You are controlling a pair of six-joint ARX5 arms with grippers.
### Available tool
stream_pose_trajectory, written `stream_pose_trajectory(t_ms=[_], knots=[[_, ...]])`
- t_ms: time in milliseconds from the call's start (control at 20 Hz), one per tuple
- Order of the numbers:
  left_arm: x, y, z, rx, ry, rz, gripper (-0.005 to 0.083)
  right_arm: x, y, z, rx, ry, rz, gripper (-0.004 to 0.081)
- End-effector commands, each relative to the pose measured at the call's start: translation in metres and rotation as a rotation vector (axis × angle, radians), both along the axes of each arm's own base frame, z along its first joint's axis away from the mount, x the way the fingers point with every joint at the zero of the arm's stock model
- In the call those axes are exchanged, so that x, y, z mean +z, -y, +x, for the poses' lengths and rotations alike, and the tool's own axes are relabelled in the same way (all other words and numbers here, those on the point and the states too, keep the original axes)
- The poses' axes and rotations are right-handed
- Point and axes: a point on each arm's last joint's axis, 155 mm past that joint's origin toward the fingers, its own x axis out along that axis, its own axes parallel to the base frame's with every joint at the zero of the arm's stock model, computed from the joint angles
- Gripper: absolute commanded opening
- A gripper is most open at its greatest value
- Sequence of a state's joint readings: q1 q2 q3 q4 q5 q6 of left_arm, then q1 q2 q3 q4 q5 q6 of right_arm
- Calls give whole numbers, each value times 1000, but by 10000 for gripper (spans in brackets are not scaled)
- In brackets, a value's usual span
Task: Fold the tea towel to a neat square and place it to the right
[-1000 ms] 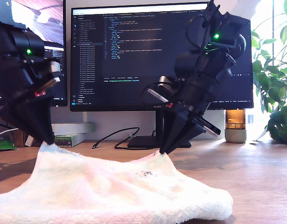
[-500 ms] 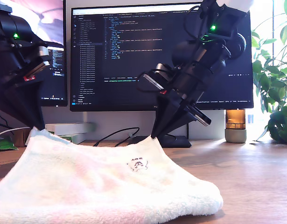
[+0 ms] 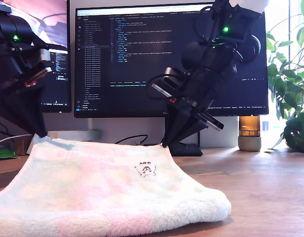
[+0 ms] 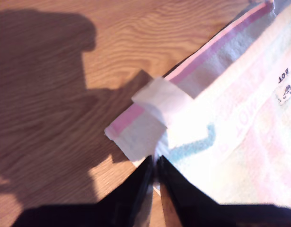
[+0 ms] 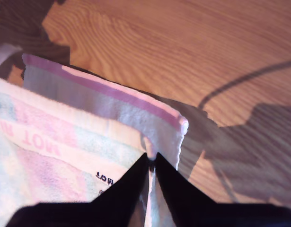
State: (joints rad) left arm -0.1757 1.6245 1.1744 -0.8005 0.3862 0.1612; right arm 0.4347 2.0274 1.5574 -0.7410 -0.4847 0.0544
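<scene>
Both of your arms are matte black and blocky, each showing a small green light and looped black cables; my first gripper (image 4: 154,172) and my second gripper (image 5: 151,165) end in slim, tapered black fingers.

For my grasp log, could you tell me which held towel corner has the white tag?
The corner in my first gripper: the white tag juts from the tea towel beside it. My second gripper's corner shows none.

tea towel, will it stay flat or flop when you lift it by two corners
Likely floppy: the tea towel drapes from the corners pinched by my first gripper and my second gripper, sagging to the desk. Probably light, since two fingertip pinches hold it. Its fluffy pile should grip, not slip.
</scene>
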Motion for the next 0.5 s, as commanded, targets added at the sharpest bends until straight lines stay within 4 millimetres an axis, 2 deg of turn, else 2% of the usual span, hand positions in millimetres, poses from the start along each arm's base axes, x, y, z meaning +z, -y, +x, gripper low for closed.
stream_pose_trajectory(t_ms=[0, 250, 450], knots=[[3, -1, 4, 0, 20, 1, -24, -7, -7, 0, 11, 5, -5, -13], [-2, -3, 7, 4, 17, 14, -24, -7, -22, 2, 33, 70, -31, -13], [-5, -7, 9, 11, 19, 38, -24, -9, -23, 6, 29, 116, -76, -13]])
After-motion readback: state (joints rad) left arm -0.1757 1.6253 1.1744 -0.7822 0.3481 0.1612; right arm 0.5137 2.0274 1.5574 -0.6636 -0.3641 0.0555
